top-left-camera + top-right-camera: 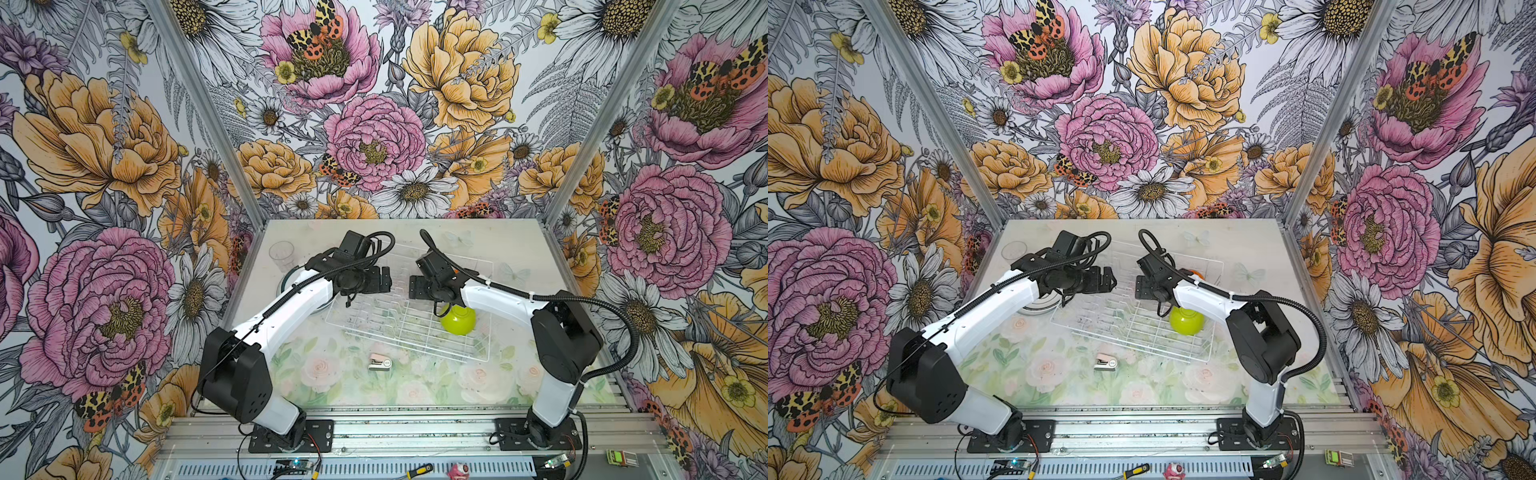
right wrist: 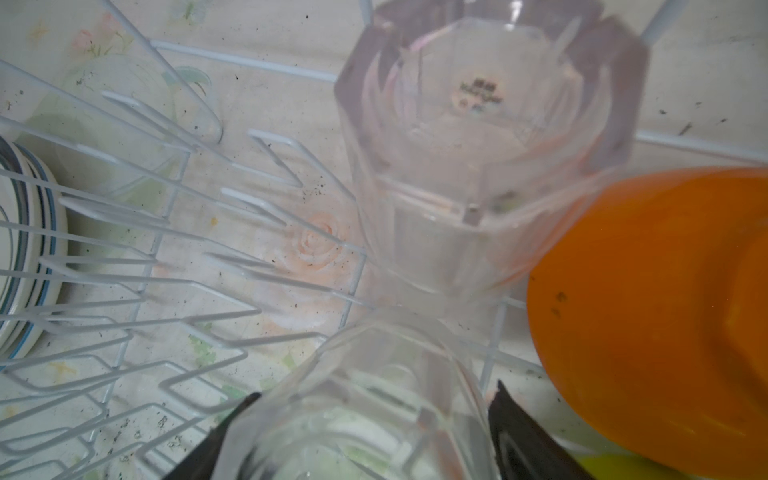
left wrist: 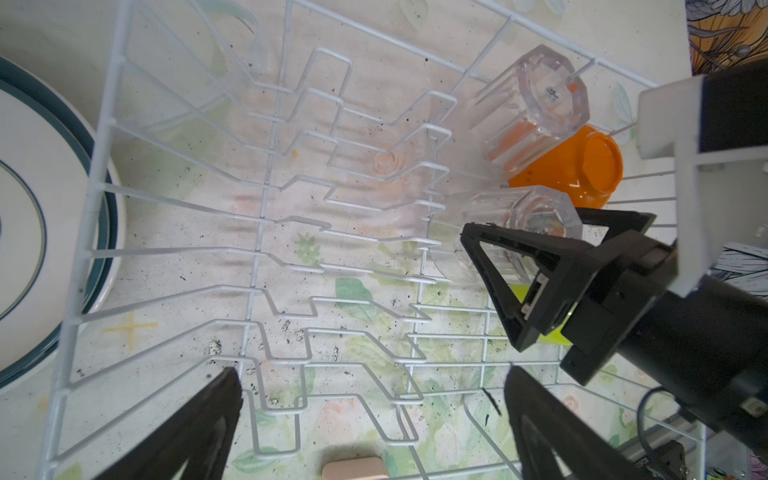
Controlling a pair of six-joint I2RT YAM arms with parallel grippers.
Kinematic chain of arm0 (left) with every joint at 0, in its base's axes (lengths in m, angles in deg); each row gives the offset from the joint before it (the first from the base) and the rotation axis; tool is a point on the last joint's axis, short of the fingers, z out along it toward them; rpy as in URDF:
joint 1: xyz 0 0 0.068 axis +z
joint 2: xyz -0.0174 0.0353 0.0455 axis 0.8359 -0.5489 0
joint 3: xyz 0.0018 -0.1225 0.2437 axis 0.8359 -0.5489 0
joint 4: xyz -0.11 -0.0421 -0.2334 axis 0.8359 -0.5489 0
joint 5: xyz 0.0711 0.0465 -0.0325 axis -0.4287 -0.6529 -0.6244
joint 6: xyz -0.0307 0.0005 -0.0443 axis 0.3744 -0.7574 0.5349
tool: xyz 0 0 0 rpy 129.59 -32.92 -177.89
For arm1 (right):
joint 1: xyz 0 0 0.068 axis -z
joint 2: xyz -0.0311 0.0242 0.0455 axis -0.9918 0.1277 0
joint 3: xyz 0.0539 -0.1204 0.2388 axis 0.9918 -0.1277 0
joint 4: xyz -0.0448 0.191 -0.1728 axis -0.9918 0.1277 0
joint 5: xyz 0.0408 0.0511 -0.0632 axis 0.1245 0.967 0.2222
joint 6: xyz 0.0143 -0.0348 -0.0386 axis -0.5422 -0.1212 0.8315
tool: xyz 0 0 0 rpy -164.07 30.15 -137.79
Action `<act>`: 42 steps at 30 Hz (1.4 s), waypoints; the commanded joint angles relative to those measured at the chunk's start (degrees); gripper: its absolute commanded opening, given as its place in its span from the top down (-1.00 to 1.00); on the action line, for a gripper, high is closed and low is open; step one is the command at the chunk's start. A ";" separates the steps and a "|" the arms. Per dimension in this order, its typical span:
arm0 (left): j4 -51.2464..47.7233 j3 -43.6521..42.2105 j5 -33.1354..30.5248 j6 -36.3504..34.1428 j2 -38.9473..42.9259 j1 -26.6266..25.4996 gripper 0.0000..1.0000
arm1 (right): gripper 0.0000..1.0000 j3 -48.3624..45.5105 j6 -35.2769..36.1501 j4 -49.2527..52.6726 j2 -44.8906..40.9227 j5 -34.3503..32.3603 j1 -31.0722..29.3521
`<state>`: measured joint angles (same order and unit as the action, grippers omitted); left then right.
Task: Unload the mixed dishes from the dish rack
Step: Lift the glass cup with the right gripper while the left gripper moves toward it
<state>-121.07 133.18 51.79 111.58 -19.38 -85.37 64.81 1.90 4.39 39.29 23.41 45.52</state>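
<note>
Stereo overhead — wrists close above rack (image 1: 405,322)

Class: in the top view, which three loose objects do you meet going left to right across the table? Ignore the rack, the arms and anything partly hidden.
tumbler → pink-white object → green bowl

Both arms rise from the near edge of the bench, the left arm (image 1: 286,305) by its near-left corner and the right arm (image 1: 496,300) by its near-right, each bent at the elbow and reaching in so that the wrists face one another over the middle, a little apart. The left gripper (image 3: 372,370) points down, jaws spread wide and holding nothing. The right gripper (image 2: 376,392) points down too, jaws wide on either side of a clear tumbler (image 3: 511,208) (whether they press on it cannot be told)
</note>
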 commanded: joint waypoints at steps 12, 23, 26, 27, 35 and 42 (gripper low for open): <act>1.16 0.35 -0.07 0.27 -1.89 -0.69 -0.97 | -0.24 -0.86 -0.63 -1.16 -3.72 1.12 0.39; 1.69 1.57 -2.12 -1.49 -1.68 -1.12 -0.97 | -0.19 -4.51 -2.78 -1.86 -11.82 3.86 1.57; 3.50 0.71 -2.81 -1.53 -0.02 -1.15 -0.97 | -0.18 -4.71 -3.23 -1.88 -13.04 6.13 2.39; 4.21 0.39 -2.91 -1.57 0.48 -1.13 -0.97 | -0.18 -4.79 -3.50 -1.88 -13.37 6.64 2.66; 9.98 -2.89 -2.60 -2.19 5.13 -1.14 -0.97 | -0.18 -5.01 -5.42 -2.74 -16.98 11.18 4.14; 18.52 -8.48 0.85 -1.10 9.32 -1.13 -0.97 | -0.18 -4.90 -7.29 -3.90 -19.45 15.61 6.15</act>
<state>-108.54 126.05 50.88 110.71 -11.35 -86.12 59.50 -3.94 3.34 22.51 36.19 50.94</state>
